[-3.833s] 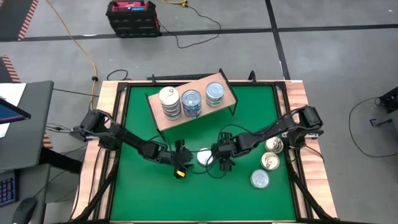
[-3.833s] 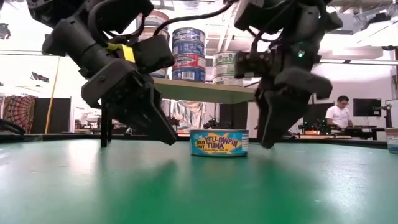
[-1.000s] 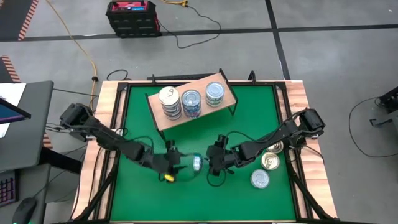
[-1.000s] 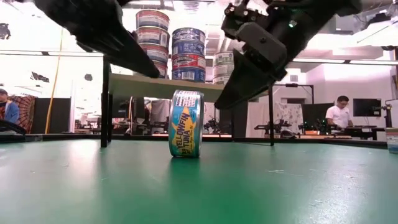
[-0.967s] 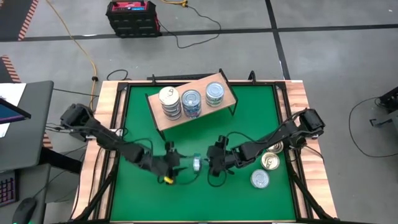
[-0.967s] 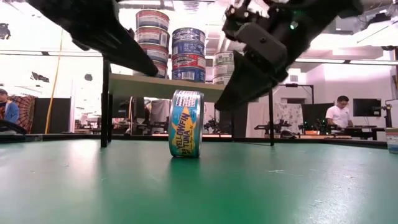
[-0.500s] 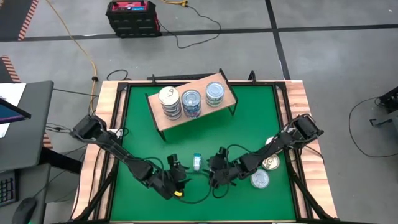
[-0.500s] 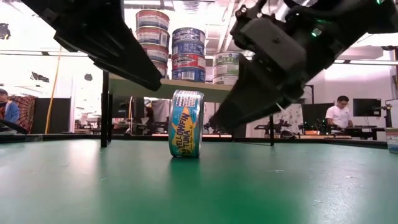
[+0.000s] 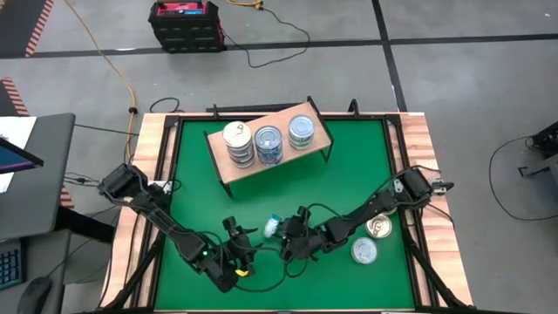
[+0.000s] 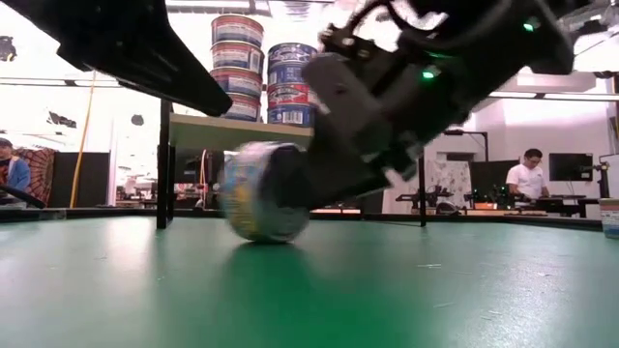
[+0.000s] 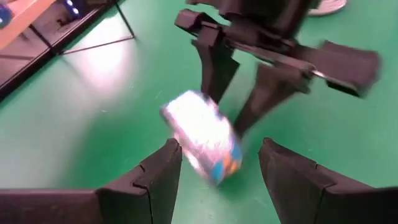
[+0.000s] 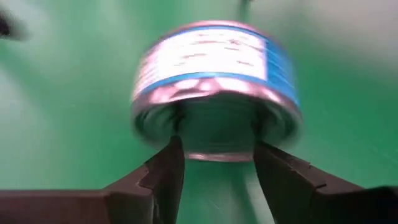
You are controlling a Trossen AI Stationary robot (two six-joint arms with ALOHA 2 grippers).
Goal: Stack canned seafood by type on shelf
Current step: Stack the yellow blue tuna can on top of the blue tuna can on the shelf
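Green felt table (image 9: pixel 349 157) with wood edging, grey workshop floor around it. Light-wood shelf on black legs (image 9: pixel 316 138) at the table's far side carries three tin stacks. Blue-labelled round tuna tin (image 9: pixel 273 227) sits tilted on the felt near-side of the shelf, between both grippers. Right gripper (image 9: pixel 287 243) touches it, jaws spread. Left gripper (image 9: pixel 239 250) just beside, jaws spread, empty. Open felt left of the tin.

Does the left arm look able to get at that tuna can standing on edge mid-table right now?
Probably yes: the can sits just ahead of the left gripper, whose fingers are spread, but the right gripper is crowding its far side.
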